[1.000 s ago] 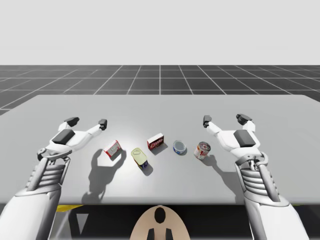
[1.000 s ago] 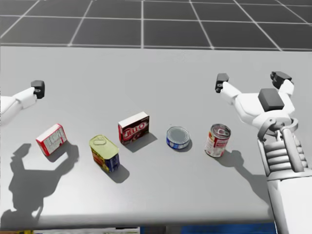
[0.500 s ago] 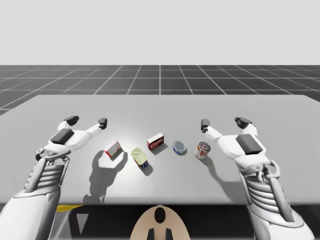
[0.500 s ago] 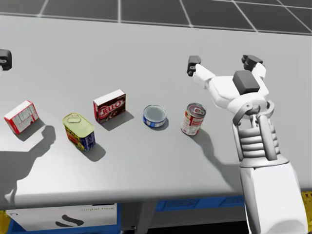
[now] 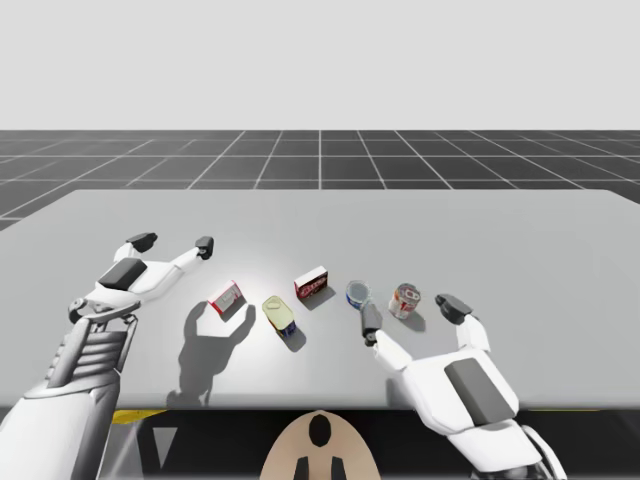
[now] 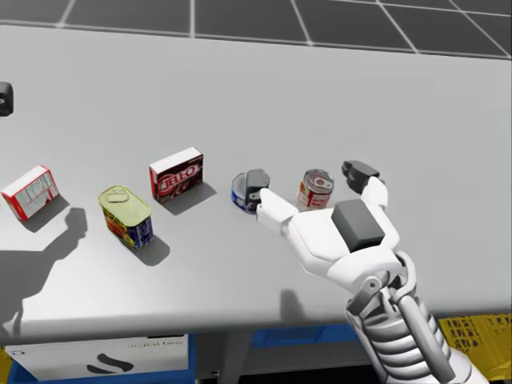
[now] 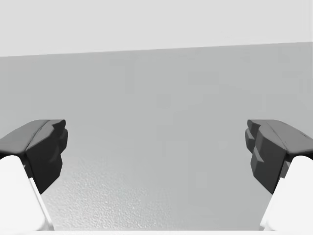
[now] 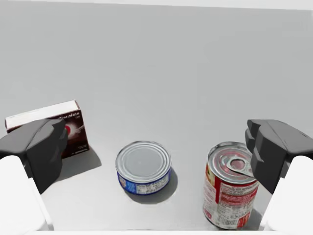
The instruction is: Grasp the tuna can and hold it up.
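The robot's right gripper (image 5: 410, 313), fingers spread wide, hovers well above the table at the lower centre-right of the high view. The short blue tuna can (image 8: 143, 166) sits upright on the grey table (image 5: 500, 230) just ahead, between the fingers and touching neither. A taller red-and-white can (image 8: 230, 191) stands beside it, with a dark red box (image 8: 73, 128) on its other side. The left gripper (image 5: 173, 243), also spread, hangs at the frame's left.

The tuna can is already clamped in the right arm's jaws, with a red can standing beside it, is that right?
Not quite. The tuna can is not clamped: it sits free on the table ahead of the right arm's open jaws, clear of both, as the right wrist view shows. The red can does stand beside it.
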Tool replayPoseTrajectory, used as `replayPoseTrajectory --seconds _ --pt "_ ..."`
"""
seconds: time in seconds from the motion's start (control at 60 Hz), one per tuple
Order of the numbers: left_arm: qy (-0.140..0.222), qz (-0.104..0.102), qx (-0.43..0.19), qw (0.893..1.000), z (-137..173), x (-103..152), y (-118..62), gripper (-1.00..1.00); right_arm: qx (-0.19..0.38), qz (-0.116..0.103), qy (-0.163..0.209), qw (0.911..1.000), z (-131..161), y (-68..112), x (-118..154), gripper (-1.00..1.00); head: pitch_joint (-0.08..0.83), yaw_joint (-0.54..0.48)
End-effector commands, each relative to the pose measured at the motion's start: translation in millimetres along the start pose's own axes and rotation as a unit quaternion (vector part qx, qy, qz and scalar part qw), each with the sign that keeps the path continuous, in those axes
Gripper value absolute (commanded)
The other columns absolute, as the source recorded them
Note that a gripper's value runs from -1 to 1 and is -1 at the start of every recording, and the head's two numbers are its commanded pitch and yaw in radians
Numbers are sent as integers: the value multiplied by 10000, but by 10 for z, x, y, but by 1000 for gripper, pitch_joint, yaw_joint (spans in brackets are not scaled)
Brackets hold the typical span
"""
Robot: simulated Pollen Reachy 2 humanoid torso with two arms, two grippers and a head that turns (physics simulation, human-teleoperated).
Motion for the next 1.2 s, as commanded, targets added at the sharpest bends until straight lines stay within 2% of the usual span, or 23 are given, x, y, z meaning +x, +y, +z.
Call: replayPoseTrajectory --seconds 0.017,0.3,0.617,0.833,0.95,1.067,1.2 --pt "7 -3 2 10000 6 -3 -1 -1000 209 -886 397 9951 138 373 -189 -1000 684 -173" --pt "13 -16 4 10000 5 -11 -13 -1000 302 -1000 876 9907 -42 484 -491 -1000 687 -171" --pt "9 -21 13 10000 5 -15 -13 -1000 142 -1020 1124 9883 -518 498 -663 -1000 688 -165" --pt "11 -25 26 10000 0 -16 -12 -1000 10 -780 1214 9895 -811 518 -702 -1000 687 -160" --pt "0 -21 34 10000 0 -10 -8 -1000 -32 -749 1391 9874 -953 501 -750 -1000 689 -160" --pt "-2 -32 39 10000 -3 -12 -8 -1000 -46 -582 1365 9889 -1049 494 -764 -1000 693 -158" --pt "-3 -33 40 10000 -4 -12 -9 -1000 -36 -517 1405 9887 -1146 493 -756 -1000 693 -160"
